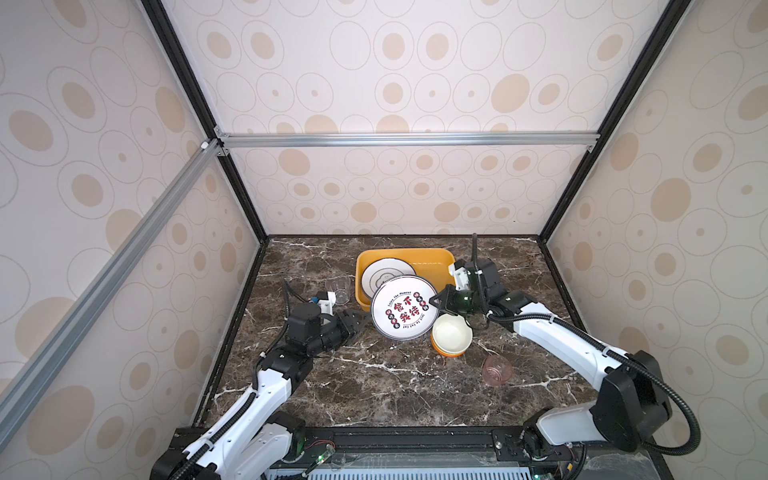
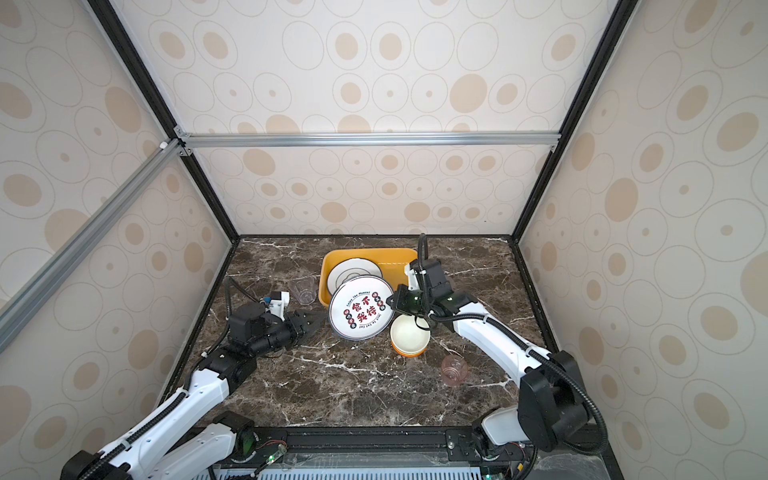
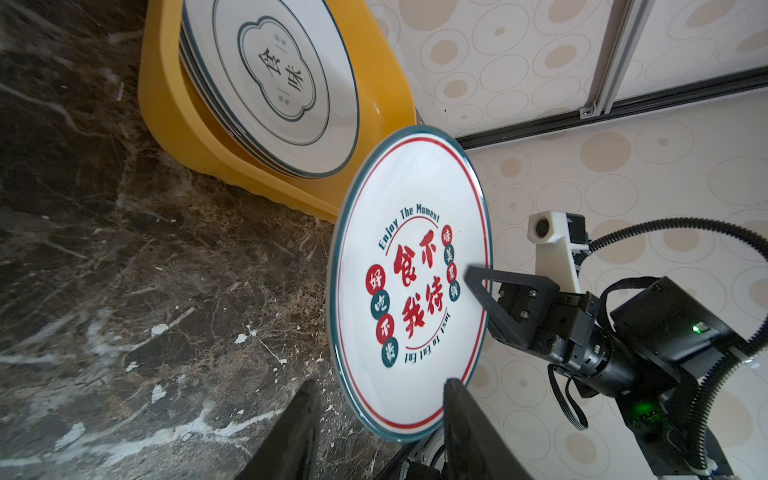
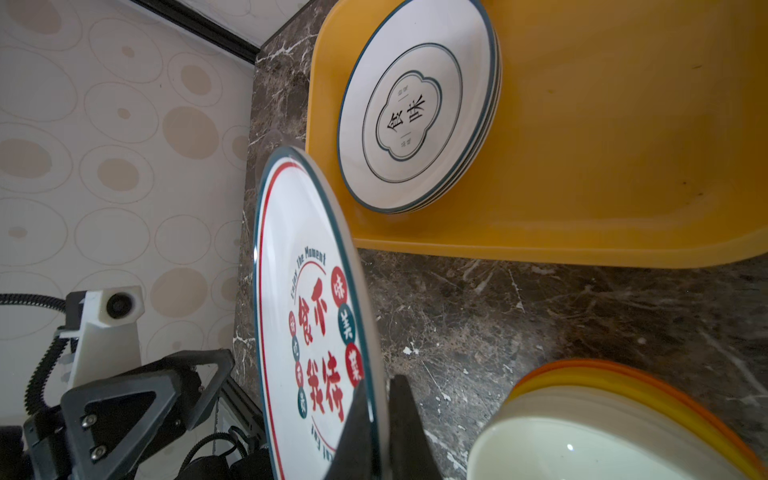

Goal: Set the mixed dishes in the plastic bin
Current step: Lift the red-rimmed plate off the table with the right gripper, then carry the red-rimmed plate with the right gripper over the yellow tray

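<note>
Right gripper (image 1: 436, 301) pinching rim of lettered plate (image 1: 402, 308), holding it tilted over bin (image 1: 405, 251) front edge. Left gripper (image 1: 359, 322) gaping beside plate, gripping nothing. Banded plates (image 1: 384, 272) lying in bin's left end. Bowls (image 1: 451, 334), pink cup (image 1: 496, 369), clear cup (image 1: 338, 287) sitting on counter (image 1: 374, 395), not yet binned.

- The right half of the plastic bin (image 1: 430, 270) is bare floor, open from above (the only free spot inside).
- A stack of white plates (image 1: 384, 275) fills its left half.
- The red-lettered plate (image 1: 404, 308) hangs tilted over the bin's near rim, clamped at its edge by the right gripper (image 1: 433, 302), and bars entry from the front.
- The left gripper (image 1: 360, 322), jaws apart, crowds that plate's left edge.
- The stacked bowls (image 1: 451, 336) sit just beside the plate, under the right gripper.
- A clear cup (image 1: 338, 287) narrows the lane along the bin's left wall.
- The pink cup (image 1: 496, 370) stands well apart, with wide bare marble table (image 1: 374, 395) across the front.
</note>
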Available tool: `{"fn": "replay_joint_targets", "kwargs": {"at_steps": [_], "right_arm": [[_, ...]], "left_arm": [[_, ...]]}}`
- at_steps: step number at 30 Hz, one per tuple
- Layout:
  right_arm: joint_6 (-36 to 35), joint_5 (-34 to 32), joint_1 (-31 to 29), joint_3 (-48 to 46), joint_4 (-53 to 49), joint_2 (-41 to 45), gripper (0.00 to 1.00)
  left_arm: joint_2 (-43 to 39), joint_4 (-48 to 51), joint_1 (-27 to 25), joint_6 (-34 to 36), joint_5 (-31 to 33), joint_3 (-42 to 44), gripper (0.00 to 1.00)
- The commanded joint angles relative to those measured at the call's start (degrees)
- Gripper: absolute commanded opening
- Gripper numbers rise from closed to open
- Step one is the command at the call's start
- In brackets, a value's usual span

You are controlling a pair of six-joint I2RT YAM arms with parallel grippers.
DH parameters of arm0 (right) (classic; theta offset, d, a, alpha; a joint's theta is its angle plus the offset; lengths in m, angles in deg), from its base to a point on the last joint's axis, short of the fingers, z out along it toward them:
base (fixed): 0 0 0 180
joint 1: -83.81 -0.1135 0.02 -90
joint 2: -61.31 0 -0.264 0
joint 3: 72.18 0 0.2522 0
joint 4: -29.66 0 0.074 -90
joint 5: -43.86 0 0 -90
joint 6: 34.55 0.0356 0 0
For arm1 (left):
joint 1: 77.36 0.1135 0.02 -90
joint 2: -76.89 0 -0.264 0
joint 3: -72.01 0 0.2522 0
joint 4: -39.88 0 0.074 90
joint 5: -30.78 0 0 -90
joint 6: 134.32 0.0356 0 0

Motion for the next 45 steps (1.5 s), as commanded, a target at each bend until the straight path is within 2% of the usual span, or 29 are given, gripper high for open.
{"fn": "replay_joint_targets", "kwargs": {"at_steps": [1, 9, 25, 45], "right_arm": [[0.5, -0.9, 1.2, 4.5, 1.4, -2.3, 0.00], [1.2, -2.2, 3.6, 13.7, -0.2, -12.0, 0.00], [2.8, -3.2, 3.9, 29.7, 0.1, -30.0, 0.00], [3.6, -3.4, 3.8, 36.4, -0.2, -38.5, 0.00]], "left_arm": [[-1.7, 2.8, -0.2, 1.9, 1.6, -2.4, 0.48], [-3.8, 4.7, -0.2, 2.2, 2.7, -1.4, 0.49], [-3.9, 6.1, -0.2, 2.2, 3.7, -0.6, 0.50], [-2.2, 5.6, -0.2, 2.6, 3.3, -0.5, 0.50]]}}
